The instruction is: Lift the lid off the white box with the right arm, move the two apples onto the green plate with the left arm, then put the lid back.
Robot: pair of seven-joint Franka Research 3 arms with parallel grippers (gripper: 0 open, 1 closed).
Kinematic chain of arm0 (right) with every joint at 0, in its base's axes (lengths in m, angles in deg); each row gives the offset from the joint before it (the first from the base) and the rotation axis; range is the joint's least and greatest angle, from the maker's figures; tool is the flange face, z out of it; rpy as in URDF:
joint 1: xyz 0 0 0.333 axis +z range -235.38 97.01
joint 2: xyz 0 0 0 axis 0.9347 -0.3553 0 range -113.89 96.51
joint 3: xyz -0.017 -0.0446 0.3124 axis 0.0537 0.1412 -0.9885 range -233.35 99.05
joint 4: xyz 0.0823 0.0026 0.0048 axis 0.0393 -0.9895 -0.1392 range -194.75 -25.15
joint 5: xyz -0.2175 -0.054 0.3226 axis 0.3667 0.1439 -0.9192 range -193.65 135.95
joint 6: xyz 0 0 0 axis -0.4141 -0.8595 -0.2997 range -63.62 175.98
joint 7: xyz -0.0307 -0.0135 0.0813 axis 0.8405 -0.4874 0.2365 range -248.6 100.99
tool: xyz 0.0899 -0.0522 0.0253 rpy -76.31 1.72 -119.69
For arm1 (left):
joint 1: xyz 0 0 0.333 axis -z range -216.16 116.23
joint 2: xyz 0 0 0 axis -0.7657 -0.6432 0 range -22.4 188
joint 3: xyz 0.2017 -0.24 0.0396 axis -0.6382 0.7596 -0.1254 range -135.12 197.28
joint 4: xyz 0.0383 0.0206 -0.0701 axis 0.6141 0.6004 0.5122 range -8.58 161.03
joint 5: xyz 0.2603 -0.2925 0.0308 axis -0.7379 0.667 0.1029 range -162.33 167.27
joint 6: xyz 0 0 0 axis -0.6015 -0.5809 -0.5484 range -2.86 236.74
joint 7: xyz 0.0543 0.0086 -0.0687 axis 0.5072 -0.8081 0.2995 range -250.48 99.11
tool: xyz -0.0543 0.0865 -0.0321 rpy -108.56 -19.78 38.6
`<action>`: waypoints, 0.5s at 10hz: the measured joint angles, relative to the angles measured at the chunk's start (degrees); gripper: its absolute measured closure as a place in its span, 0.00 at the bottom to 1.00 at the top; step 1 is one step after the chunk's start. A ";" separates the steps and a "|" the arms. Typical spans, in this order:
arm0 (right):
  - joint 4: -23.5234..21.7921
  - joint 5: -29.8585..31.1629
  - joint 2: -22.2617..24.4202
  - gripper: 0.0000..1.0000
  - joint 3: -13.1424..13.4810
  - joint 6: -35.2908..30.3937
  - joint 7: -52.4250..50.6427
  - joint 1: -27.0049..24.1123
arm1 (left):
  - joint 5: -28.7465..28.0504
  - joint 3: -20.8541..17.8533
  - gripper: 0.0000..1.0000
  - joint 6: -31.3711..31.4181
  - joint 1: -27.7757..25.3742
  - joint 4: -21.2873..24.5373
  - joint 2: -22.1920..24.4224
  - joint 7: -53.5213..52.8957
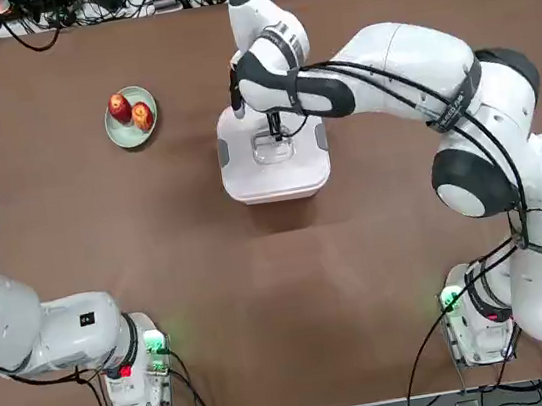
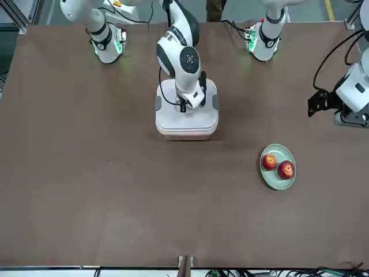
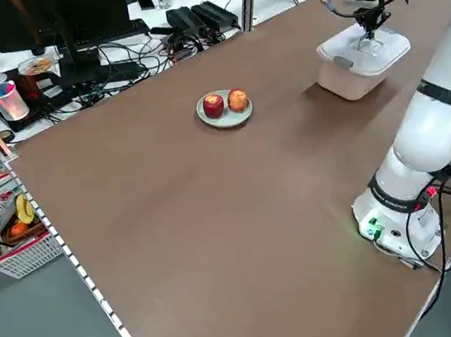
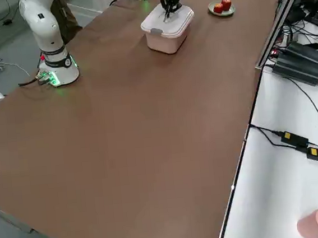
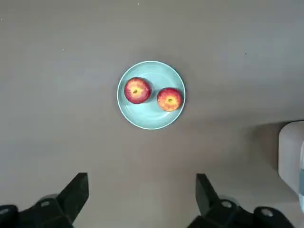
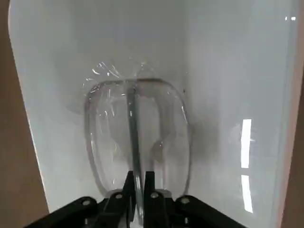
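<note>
The white box (image 1: pixel 280 192) stands mid-table with the lid (image 1: pixel 298 164) seated on it. My right gripper (image 1: pixel 276 132) reaches down onto the lid's central handle (image 6: pixel 134 118). In the right wrist view its fingers (image 6: pixel 149 183) sit tight on either side of the handle's thin bar. The two apples, one red (image 1: pixel 119 107) and one orange-red (image 1: pixel 143 115), lie side by side on the green plate (image 1: pixel 120 135), left of the box. My left gripper (image 5: pixel 142 190) hangs open and empty high above the table, back from the plate, and also shows in the front view (image 2: pixel 316 105).
Both arm bases (image 1: pixel 133 369) (image 1: pixel 479 320) stand at the near table edge. Cables and power bricks (image 3: pixel 197 18) lie beyond the far edge. A red basket (image 3: pixel 9 230) sits on the floor off the left side.
</note>
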 joint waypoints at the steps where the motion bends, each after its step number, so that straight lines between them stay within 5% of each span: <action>1: 0.00 0.00 -0.29 0.69 0.03 1.20 0.05 -0.02 | 0.00 -0.01 0.00 0.03 -0.24 -0.01 -0.17 0.00; 5: 0.04 -0.01 -0.35 0.09 0.13 2.06 0.49 -0.08 | 0.00 -0.01 0.00 0.83 -0.42 -0.09 -0.42 0.00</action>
